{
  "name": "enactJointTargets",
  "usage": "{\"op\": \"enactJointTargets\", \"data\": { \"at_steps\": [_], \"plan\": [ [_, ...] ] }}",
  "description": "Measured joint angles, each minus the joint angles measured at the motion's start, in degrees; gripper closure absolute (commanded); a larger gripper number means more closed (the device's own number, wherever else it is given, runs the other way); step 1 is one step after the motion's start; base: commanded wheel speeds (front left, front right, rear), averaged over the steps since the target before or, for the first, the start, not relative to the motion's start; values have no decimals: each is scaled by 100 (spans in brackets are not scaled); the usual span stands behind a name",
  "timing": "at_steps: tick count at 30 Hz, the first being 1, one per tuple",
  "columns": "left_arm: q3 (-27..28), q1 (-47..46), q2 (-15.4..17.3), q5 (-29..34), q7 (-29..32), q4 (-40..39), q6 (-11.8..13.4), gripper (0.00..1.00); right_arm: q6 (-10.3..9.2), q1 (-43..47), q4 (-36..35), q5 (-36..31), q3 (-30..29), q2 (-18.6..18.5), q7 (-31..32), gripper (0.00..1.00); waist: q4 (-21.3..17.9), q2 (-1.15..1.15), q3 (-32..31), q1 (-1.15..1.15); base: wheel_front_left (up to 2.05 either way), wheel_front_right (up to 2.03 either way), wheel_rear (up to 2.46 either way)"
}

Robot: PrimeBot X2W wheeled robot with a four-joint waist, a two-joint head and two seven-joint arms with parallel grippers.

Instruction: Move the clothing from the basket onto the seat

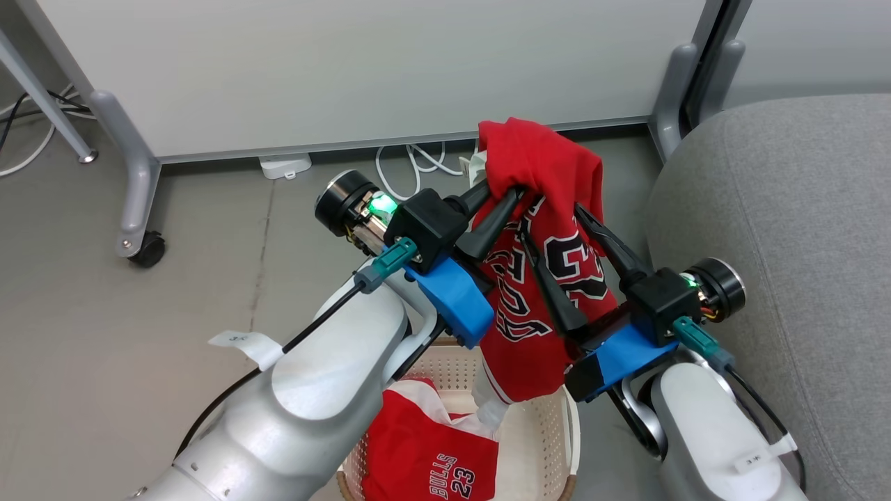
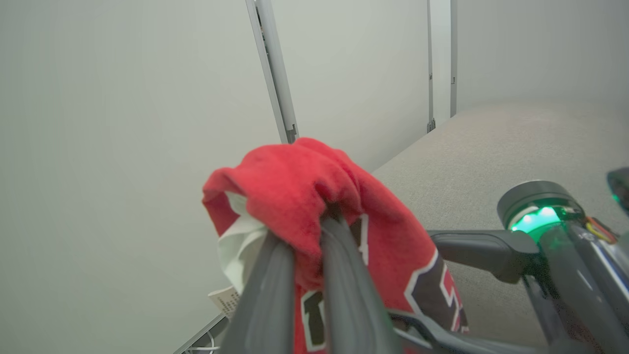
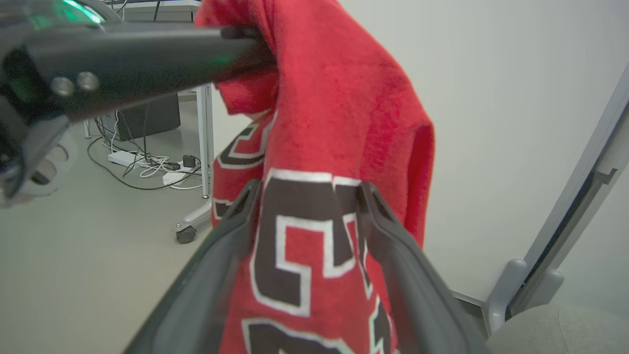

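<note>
My left gripper (image 1: 505,189) pinches the top fold of a red jersey (image 1: 536,156), fingers clamped on bunched cloth. My right gripper (image 1: 551,223) stands wide, one finger on either side of the lettered panel, not squeezing. The jersey hangs above the basket (image 1: 550,431), where a second jersey (image 1: 424,452) lies; the seat (image 1: 779,209) is to my right. It seems light and limp (fuzzy, so it should not slip), best held at a thick fold.
</note>
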Motion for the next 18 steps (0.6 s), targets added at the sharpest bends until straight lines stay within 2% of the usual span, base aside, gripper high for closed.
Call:
{"op": "enactJointTargets", "data": {
  "at_steps": [7, 8, 9, 18],
  "plan": [
    [-36, -37, -38, -5, -23, -34, 0, 100, 0, -242, 686, 245, 88, 0, 0, 2, 76, 0, 44, 0, 0, 0, 0],
    [-43, -37, -41, -7, -23, -34, 0, 100, 0, -269, 755, 303, 94, 0, 1, 62, 87, 0, 44, 0, 0, 0, 0],
    [-48, -37, -43, -7, -24, -34, 0, 100, 0, -288, 794, 346, 118, 0, 0, 100, 98, 0, 42, 0, 0, 0, 0],
    [-59, -36, -47, -15, -34, -21, -1, 100, 0, -353, 822, 544, 188, -2, 0, 100, 124, 0, 2, 0, 0, 0, 0]
  ]
}}
